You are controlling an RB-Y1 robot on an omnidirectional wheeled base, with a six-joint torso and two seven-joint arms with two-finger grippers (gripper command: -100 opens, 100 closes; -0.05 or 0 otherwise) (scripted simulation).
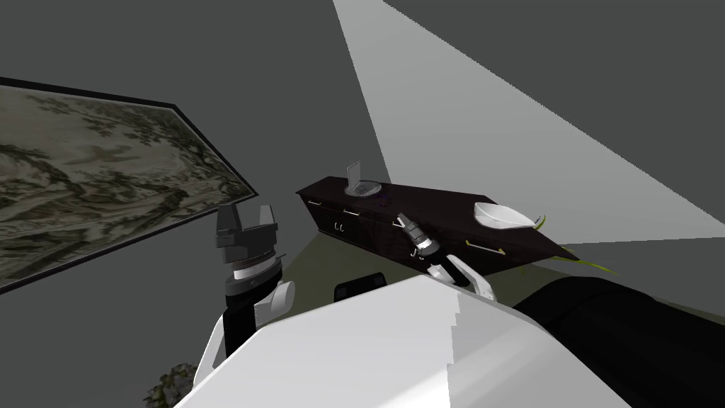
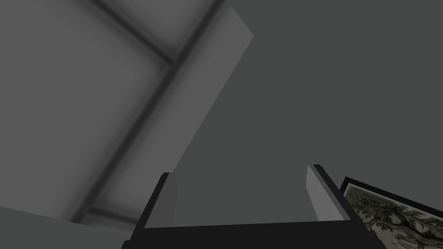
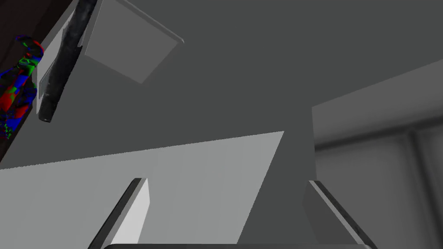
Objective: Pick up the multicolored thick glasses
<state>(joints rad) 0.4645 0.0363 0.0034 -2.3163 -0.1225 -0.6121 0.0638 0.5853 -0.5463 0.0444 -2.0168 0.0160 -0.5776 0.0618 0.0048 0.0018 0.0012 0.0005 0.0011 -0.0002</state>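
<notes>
Head view: a dark desk point(image 1: 439, 205) w/ drawer handles runs slanted across centre frame. At its upper-left end stands a grey slab point(image 1: 360, 180), part-open. Toward centre-right sits a white bowl point(image 1: 499, 216). Your right arm reaches from lower centre up to the desk's front edge. The left gripper point(image 1: 247, 210) is raised at centre-left, in front of a big framed painting point(image 1: 106, 177) and well apart from the desk. Its fingers are spread, holding nothing.

Right wrist view: the right gripper point(image 3: 227, 181) also has its fingers apart and empty, aimed at plain grey wall. The multicolored thick glasses point(image 3: 17, 86), in red, blue and green patches, lie against the dark desk. They're well outside the finger gap, off to one side, just beside the grey slab and a dark bar point(image 3: 65, 65) alongside it. The picture edge cuts them, so you can't tell which way the lenses face.

Step in hand, as I read it: approach, not yet grasp. To do it well, swing the right wrist toward the glasses until they sit centred btwn the fingers, then close in. Keep the fingers wide till they straddle the frame. Watch the slab & bar: clearance looks tight, easy to clip. The glasses look chunky, so prob. best gripped across the bridge or a rim, not a temple arm. The left arm isn't needed.
</notes>
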